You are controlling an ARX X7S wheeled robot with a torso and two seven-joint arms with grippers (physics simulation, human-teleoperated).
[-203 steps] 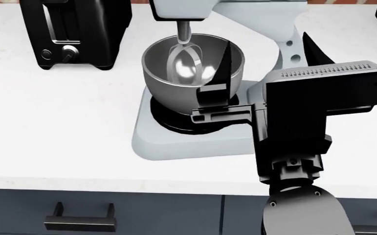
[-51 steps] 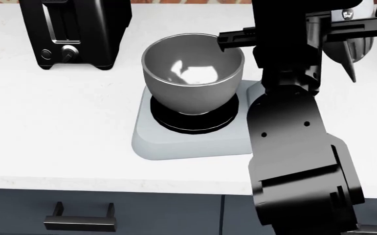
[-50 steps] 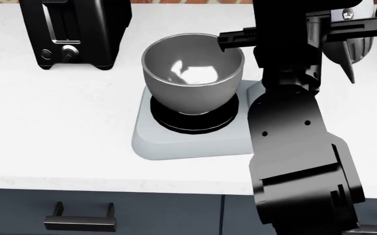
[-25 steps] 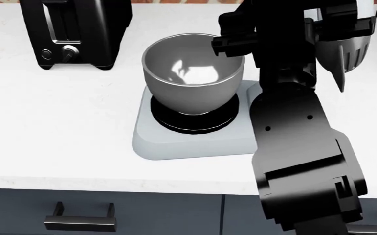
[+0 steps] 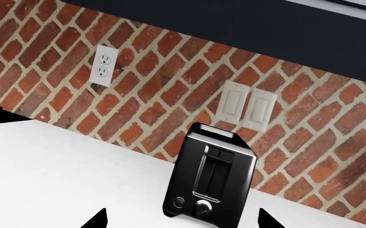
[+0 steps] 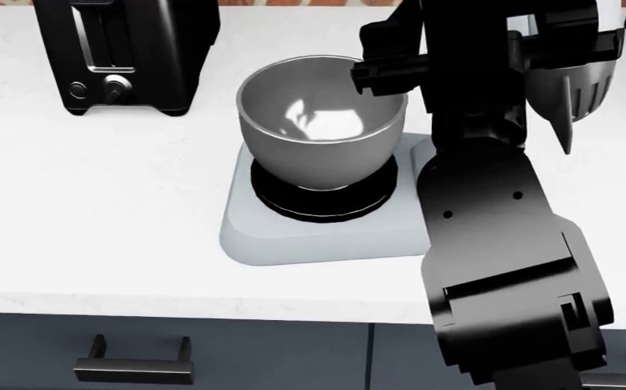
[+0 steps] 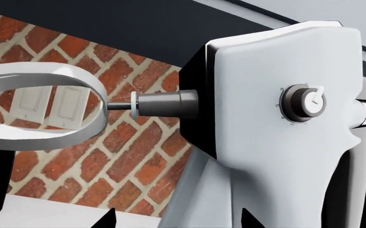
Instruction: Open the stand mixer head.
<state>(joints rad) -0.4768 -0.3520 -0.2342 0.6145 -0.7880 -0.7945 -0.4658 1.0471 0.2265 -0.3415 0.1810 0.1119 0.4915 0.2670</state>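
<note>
Here, a black toaster [image 6: 123, 53] stands at the left of the white surface [image 6: 96, 211], the steel bowl [image 6: 318, 122] sits uncovered at centre, and the right arm [image 6: 497, 244] reaches up at the right. The mixer head [image 7: 277, 133] is tilted back, its long axis rearing upward, beater [image 7: 40, 107] thrust toward the brick wall, close before the right fingers; their spread cannot be told. The left fingers show only as dark tips.

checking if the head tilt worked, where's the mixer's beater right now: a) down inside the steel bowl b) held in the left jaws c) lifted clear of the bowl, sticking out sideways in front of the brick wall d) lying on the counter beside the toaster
c: in the right wrist view the beater juts out from the stand mixer head against the brick wall, and the head view shows the steel bowl with nothing in it.
</note>
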